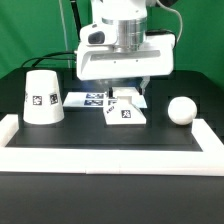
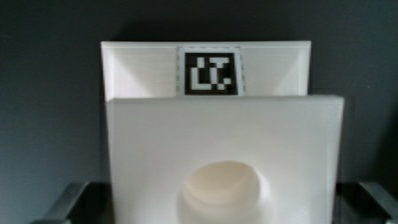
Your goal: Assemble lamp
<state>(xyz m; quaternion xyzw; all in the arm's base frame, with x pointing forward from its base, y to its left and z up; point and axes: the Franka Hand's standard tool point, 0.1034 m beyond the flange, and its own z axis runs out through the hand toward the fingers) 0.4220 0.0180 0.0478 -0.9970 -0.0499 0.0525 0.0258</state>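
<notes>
One shade [image 1: 42, 97], one bulb [image 1: 181, 109], one base plate [image 1: 128, 116]

I'm working a robotics lab bench here, not a home or a shop. The robot arm [image 1: 125, 40] stands over a black table [image 1: 100, 135] boxed in by a white rim [image 1: 110, 158], with a plain green backdrop [image 1: 30, 30] behind it. Black-and-white square tags sit on the marker board [image 1: 92, 98], the shade [image 1: 42, 97] and the base plate [image 1: 127, 112], the printed markers of a research rig.
</notes>
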